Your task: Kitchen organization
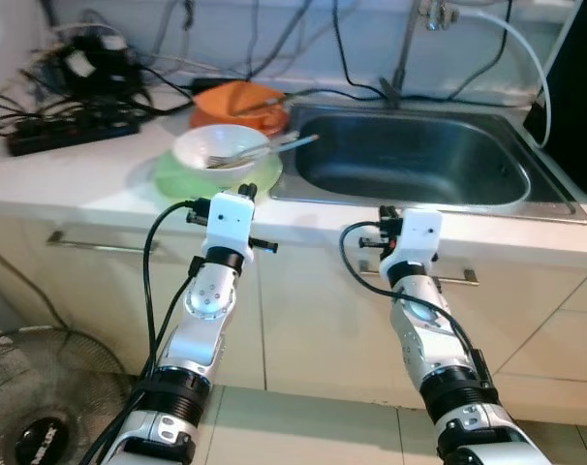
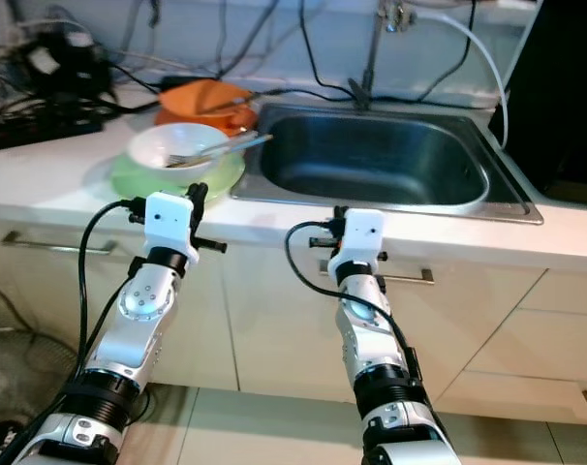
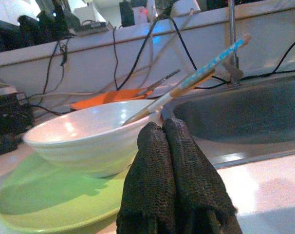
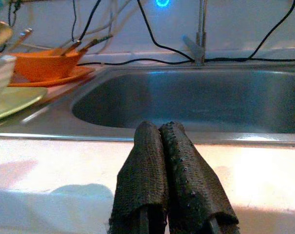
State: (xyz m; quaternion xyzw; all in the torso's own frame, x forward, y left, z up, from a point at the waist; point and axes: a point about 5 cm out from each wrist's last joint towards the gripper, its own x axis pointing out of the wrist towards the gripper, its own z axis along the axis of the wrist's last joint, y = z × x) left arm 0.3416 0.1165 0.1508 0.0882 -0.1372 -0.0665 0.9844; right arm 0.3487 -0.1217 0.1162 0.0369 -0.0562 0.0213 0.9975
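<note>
A white surface is seen with a stainless steel sink set into it, and a tap stands behind the basin. To the left of the sink a white bowl is placed on a green plate, and chopsticks are laid in the bowl, their ends reaching out towards the sink rim. In the left wrist view one chopstick is shown with a blue patterned upper part. Behind the white bowl an orange bowl is set on an orange plate, with more utensils leaning in it.

The left hand is held at the front edge of the surface, just before the green plate, and its two black fingers are pressed together with nothing between them. The right hand is held at the surface edge before the sink, its fingers likewise closed on nothing.

A black power strip and a tangle of cables are seen at the far left of the surface, and further cables are run along the back wall. White cabinet fronts with metal handles lie below the surface. A floor fan stands at the lower left (some pale lettering is carried on its hub, which seems to read 'MILUX'). No other writing can be made out.
</note>
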